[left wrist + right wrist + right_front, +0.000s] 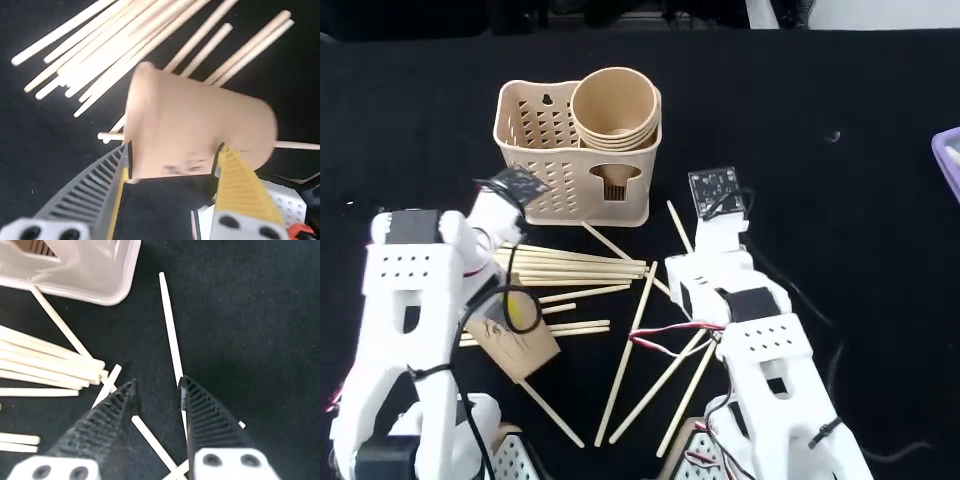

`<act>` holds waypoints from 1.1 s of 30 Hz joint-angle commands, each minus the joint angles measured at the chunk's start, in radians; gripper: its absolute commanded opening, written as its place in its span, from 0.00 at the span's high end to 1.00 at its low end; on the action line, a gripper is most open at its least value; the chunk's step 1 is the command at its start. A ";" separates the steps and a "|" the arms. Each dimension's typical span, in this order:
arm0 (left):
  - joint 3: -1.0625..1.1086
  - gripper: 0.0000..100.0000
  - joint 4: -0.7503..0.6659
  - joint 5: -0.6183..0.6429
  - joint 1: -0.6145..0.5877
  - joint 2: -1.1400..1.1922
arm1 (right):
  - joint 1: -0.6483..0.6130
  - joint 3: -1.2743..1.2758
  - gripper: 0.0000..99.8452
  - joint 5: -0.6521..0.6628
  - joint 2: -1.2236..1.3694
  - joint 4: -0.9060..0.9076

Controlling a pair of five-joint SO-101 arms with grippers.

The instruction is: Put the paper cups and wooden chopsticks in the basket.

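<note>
Left wrist view: a paper cup (195,125) was at the left fingers (236,182) above scattered chopsticks (125,45); right wrist view: right fingers (210,422) were held spread over one chopstick (169,325) near the basket (107,282).

Stacked paper cups (616,108) occupy the right compartment of the basket (560,195); the left compartment stands open from above. Scattered chopsticks (585,268) cover the bench (850,230) between the two arms, and open bench lies right of the basket.

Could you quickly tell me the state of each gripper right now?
Left gripper: open at a paper cup, holding nothing.
Right gripper: open, holding nothing.
</note>
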 commanded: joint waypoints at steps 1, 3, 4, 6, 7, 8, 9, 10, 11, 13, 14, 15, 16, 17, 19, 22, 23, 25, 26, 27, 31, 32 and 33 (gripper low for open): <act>-0.008 0.72 0.009 -0.011 0.068 -0.008 | 0.018 -0.007 0.87 -0.006 -0.035 -0.023; -0.005 0.72 0.011 -0.009 0.082 -0.009 | 0.018 -0.007 0.87 -0.006 -0.035 -0.023; -0.010 0.72 0.015 -0.008 0.082 -0.009 | 0.018 -0.007 0.87 -0.006 -0.035 -0.023; -0.031 0.72 0.054 -0.008 0.087 -0.009 | 0.018 -0.007 0.87 -0.006 -0.035 -0.023; -0.047 0.74 0.077 -0.008 0.090 -0.009 | 0.018 -0.007 0.87 -0.005 -0.035 -0.023; -0.062 0.76 0.098 -0.008 0.094 -0.009 | 0.018 -0.007 0.87 -0.005 -0.035 -0.023; -0.081 0.79 0.120 -0.008 0.099 -0.009 | 0.018 -0.007 0.87 -0.005 -0.035 -0.023; -0.101 0.83 0.138 -0.006 0.099 -0.009 | 0.018 -0.007 0.87 -0.005 -0.035 -0.023; -0.122 0.87 0.155 -0.006 0.099 -0.009 | 0.018 -0.007 0.87 -0.005 -0.035 -0.023; -0.157 0.96 0.183 -0.005 0.097 -0.009 | 0.018 -0.007 0.87 -0.005 -0.035 -0.023; -0.171 0.98 0.193 0.002 0.096 -0.009 | 0.018 -0.007 0.87 -0.005 -0.035 -0.023; -0.183 0.96 0.209 0.021 0.096 -0.009 | 0.018 -0.007 0.87 -0.005 -0.035 -0.023; -0.196 0.95 0.224 0.044 0.097 -0.009 | 0.018 -0.007 0.87 -0.005 -0.035 -0.023; -0.208 0.96 0.235 0.068 0.099 -0.009 | 0.018 -0.007 0.87 -0.005 -0.035 -0.023; -0.231 0.97 0.238 0.104 0.099 -0.009 | 0.018 -0.007 0.87 -0.005 -0.035 -0.023; -0.242 0.97 0.238 0.132 0.099 -0.009 | 0.018 -0.007 0.87 -0.005 -0.035 -0.023; -0.240 0.97 0.238 0.130 0.097 -0.009 | 0.018 -0.007 0.87 -0.005 -0.035 -0.023; -0.240 0.97 0.236 0.127 0.090 0.000 | 0.032 -0.007 0.87 -0.005 -0.035 -0.023; -0.240 0.96 0.236 0.120 0.088 0.002 | 0.040 -0.007 0.87 -0.005 -0.035 -0.023; -0.239 0.95 0.236 0.100 0.085 0.002 | 0.048 -0.007 0.87 -0.005 -0.035 -0.023; -0.240 0.81 0.235 0.058 0.027 0.000 | 0.049 -0.007 0.87 -0.005 -0.035 -0.023; -0.240 0.78 0.230 0.058 0.004 -0.002 | 0.049 -0.007 0.87 -0.005 -0.035 -0.023; -0.237 0.75 0.210 0.058 -0.018 -0.008 | 0.049 -0.007 0.87 -0.005 -0.035 -0.023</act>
